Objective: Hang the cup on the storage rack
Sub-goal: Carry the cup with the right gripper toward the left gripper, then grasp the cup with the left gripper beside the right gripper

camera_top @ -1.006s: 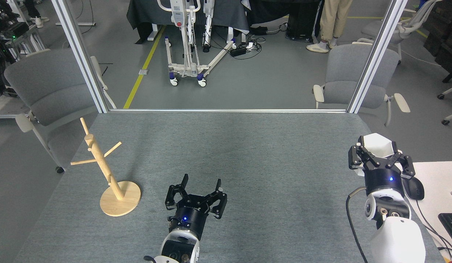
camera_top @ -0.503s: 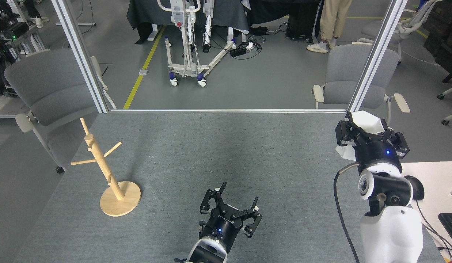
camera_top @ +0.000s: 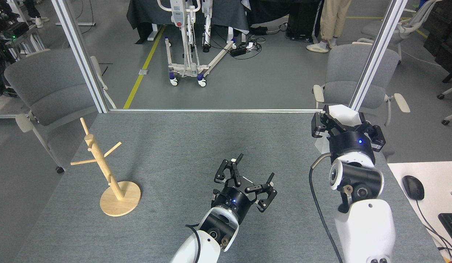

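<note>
The white faceted cup (camera_top: pixel 343 112) is held up off the table at the far right, with my right gripper (camera_top: pixel 345 122) shut on it; the gripper hides most of the cup. My left gripper (camera_top: pixel 253 171) hangs open over the middle of the table, fingers spread, nothing between them. The wooden storage rack (camera_top: pixel 101 166) stands on its round base at the table's left side, its pegs bare, far from both grippers.
The grey table (camera_top: pixel 196 146) ends at a metal frame with two slanted posts (camera_top: pixel 79 54). Grey chairs (camera_top: pixel 352 76) stand beyond the far corners. A white side desk with a mouse (camera_top: pixel 413 187) and a keyboard (camera_top: pixel 450 223) sits at right.
My right gripper has carried the cup up and to the left, toward the table's far right corner. My left gripper has moved right and forward over the table's middle, staying open.
</note>
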You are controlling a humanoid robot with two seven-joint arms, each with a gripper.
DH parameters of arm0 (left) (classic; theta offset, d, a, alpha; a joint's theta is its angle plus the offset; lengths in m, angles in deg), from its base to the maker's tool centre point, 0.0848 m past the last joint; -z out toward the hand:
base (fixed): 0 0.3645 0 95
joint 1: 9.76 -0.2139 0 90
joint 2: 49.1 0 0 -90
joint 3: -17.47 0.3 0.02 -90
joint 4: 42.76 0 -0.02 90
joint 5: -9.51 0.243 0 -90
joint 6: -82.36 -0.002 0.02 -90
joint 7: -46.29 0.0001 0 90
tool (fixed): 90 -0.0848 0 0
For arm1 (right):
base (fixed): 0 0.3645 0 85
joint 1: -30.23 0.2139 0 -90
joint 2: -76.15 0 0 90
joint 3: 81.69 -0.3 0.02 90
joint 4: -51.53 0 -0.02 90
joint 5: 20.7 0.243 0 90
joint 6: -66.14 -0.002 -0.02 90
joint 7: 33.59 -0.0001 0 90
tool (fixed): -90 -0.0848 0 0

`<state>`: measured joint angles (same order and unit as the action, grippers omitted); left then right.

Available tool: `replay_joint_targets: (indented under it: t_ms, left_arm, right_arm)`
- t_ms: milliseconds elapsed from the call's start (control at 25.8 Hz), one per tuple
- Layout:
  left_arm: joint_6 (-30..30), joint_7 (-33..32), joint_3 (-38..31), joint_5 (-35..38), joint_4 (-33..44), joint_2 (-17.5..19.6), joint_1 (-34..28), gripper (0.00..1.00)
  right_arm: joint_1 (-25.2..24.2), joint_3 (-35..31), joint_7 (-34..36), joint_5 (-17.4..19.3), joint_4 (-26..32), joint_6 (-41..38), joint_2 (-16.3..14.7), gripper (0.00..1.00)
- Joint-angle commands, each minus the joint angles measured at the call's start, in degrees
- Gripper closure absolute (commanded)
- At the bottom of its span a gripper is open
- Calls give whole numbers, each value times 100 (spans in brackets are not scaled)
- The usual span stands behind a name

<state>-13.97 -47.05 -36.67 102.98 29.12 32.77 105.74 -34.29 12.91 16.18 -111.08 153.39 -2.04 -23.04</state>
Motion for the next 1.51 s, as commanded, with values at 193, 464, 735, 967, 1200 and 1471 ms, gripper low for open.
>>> replay_joint_targets:
  t_ms: [193,464,735,967,1200,1471]
  left_arm:
    - [413,-281,668,-163,125,-14,535,0]
    - [510,-624,764,-752,-86,-14,1071,0]
    - [887,-633,773,-1182,-324,-22,1318,0]
    - [1388,-633,773,-1349,-693,-22,1362,1]
    - [1424,-633,764,-2017,-1123,-22,1590,0]
    - [1432,-633,694,-2668,-1229,-14,1696,1]
  right_arm:
    - [-25,506,-2,-103,-79,243,129,91]
    - [-78,902,-2,-226,-325,234,445,91]
    - [-157,1051,7,-244,-377,243,577,92]
    - [-157,1086,33,-244,-500,234,656,92]
    - [-166,1130,33,-235,-500,234,691,93]
    - [-228,1130,50,-244,-518,243,735,93]
